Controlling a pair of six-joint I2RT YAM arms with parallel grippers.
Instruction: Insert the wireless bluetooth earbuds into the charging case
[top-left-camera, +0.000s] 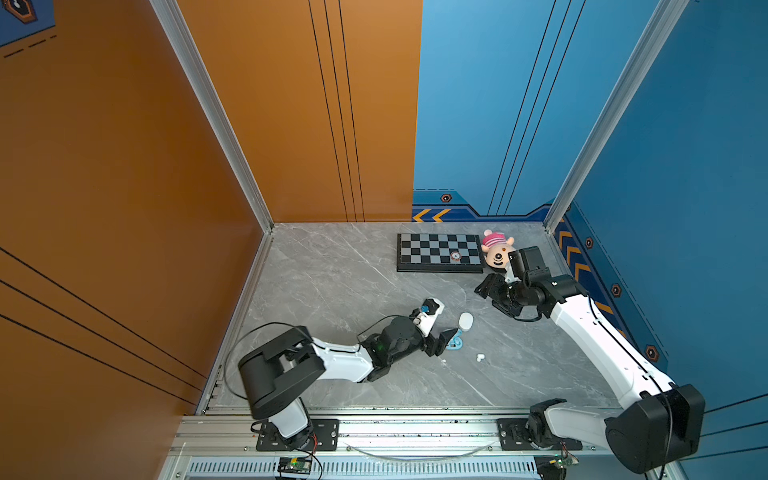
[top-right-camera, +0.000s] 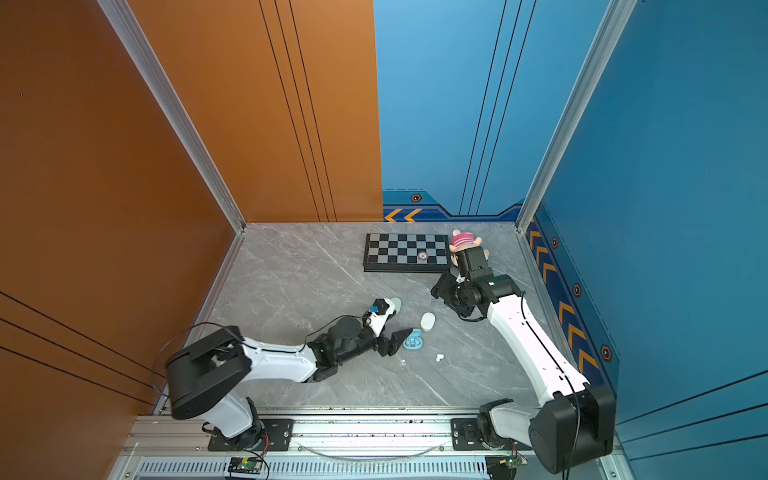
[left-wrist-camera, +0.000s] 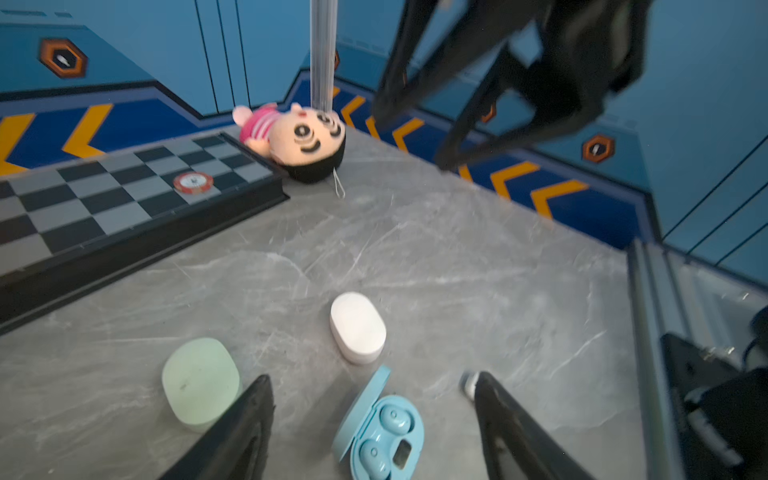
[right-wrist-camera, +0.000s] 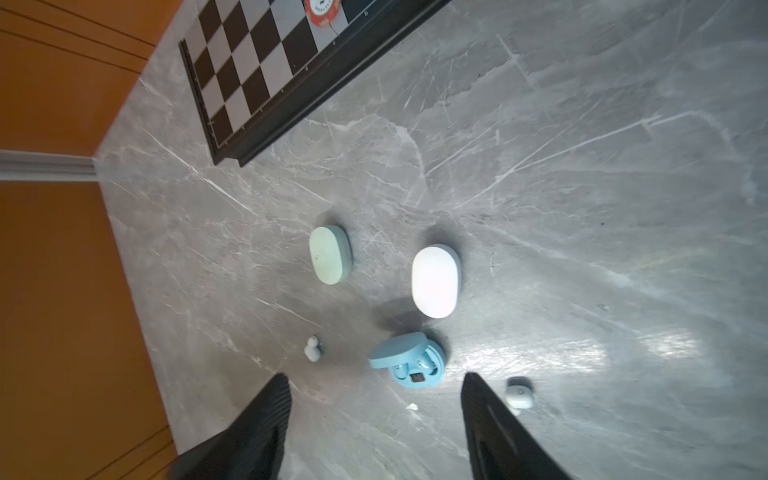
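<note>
Tabletop (top-left-camera: 332, 270): the action is mid-right. The chessboard (top-left-camera: 439, 252) and plush toy (top-left-camera: 496, 249) sit at the back, out of play.

Left fingers (top-left-camera: 444, 343): spread wide and grasping nothing. They're over the blue case (left-wrist-camera: 386, 432), one finger to each side in the left wrist view, no contact.

Right fingers (top-left-camera: 484, 287): also spread and empty, raised, just behind the cases and aimed at them.

Three oval cases in a cluster:
- Blue case: lid up, both seats filled with pale blue earbuds (left-wrist-camera: 395, 417).
- White case (left-wrist-camera: 357, 326): shut, just behind the blue one, long axis running roughly away from the arm bases.
- Green case (left-wrist-camera: 201, 384): shut, left of the white one.
- Can't tell what's in either shut case.

Loose on the tabletop:
- White earbud (top-left-camera: 480, 356): front-right of the blue case, just beside one left fingertip.
- Second white earbud (right-wrist-camera: 311, 348): on the blue case's other side, toward the left arm.
- Both are too small to read a long axis.

My read: blue is done bar closing. The white case likely needs opening before either loose bud goes in. The front-right bud is a short sideways reach for the left fingers.
</note>
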